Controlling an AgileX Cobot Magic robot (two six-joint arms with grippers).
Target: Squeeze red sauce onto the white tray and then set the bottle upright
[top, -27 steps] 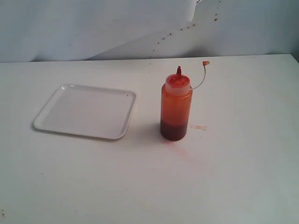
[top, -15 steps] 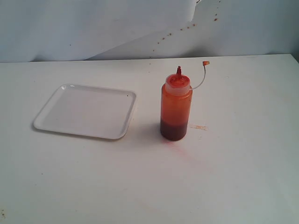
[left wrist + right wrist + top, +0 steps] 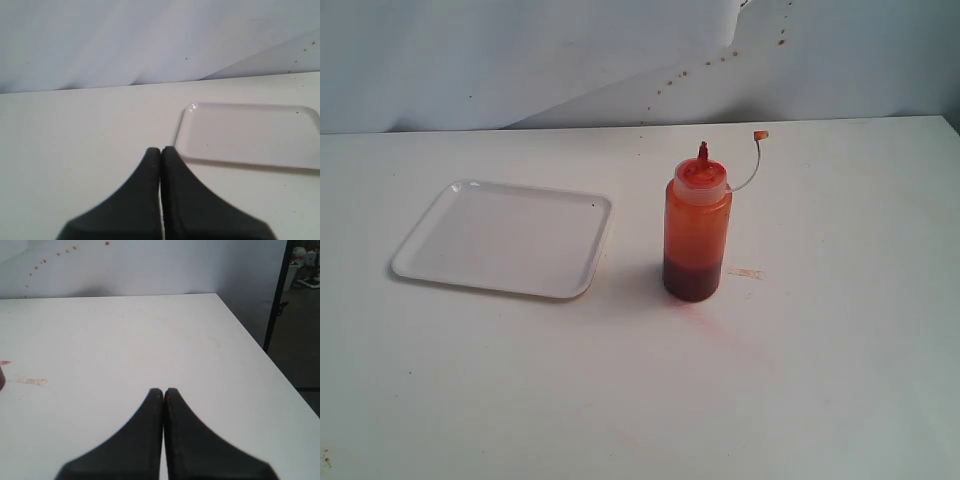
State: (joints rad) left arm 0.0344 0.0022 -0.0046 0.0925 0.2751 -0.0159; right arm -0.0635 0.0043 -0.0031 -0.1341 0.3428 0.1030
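The bottle (image 3: 697,232) stands upright near the middle of the table, orange-red and translucent, with dark red sauce (image 3: 692,280) filling its bottom. Its red nozzle (image 3: 702,152) points up and the small tethered cap (image 3: 760,135) hangs off to the right. The white tray (image 3: 506,238) lies flat to the bottle's left and holds no sauce; the left wrist view shows this tray (image 3: 250,135) just beyond my left gripper (image 3: 160,150), which is shut on nothing. My right gripper (image 3: 163,391) is also shut and holds nothing, over bare table. Neither gripper shows in the exterior view.
A faint pinkish stain (image 3: 745,272) marks the table right of the bottle, and the same stain (image 3: 30,381) shows in the right wrist view. Red specks (image 3: 720,58) dot the back wall. The table's right edge (image 3: 260,347) drops off beside my right gripper.
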